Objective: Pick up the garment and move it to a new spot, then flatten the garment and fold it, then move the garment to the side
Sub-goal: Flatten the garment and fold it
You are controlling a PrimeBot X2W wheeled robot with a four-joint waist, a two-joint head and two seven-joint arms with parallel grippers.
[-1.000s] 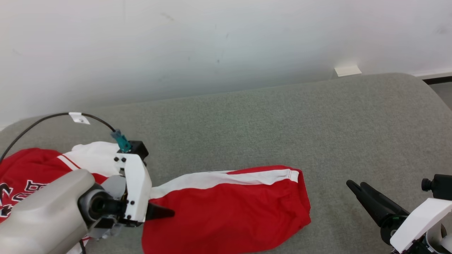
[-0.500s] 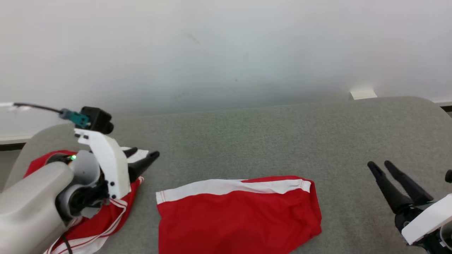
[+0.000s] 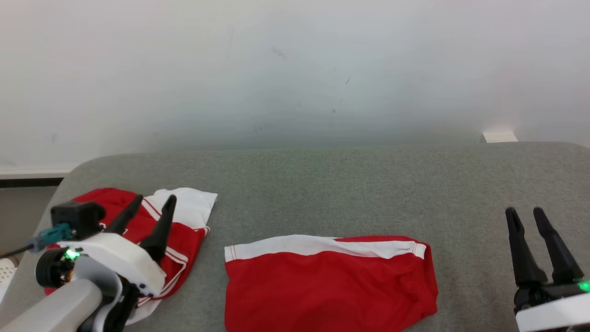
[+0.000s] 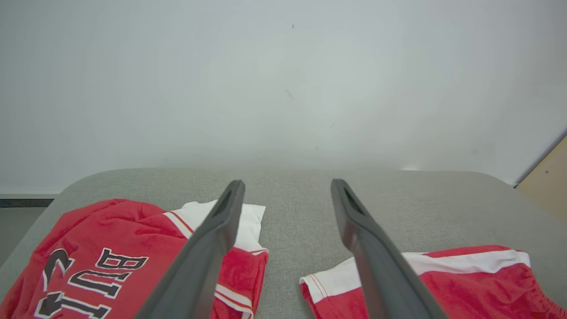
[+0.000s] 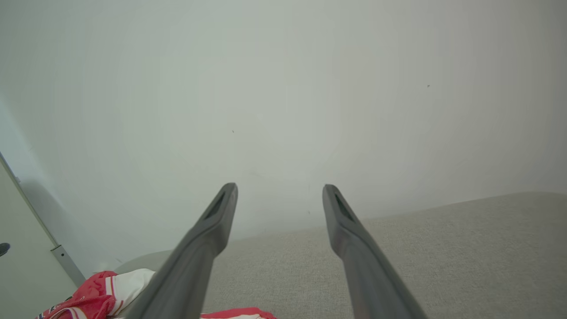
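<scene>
At the left end of the grey pad point(image 3: 322, 184), near 9 o'clock, lies a bunched red jersey point(image 3: 191, 205) with black letters and a white sleeve. The left gripper point(image 3: 155, 199) hangs over it, its two fingers spread apart with nothing between them. The red garment point(image 3: 322, 286) lies flat in the middle, toward 6 o'clock. Its long side runs from 9 to 3 o'clock, with its white band along the 12 o'clock edge. It may be shorts, but that is hard to tell. At 4 o'clock the right gripper point(image 3: 524, 213) points to 12, fingers apart and empty.
</scene>
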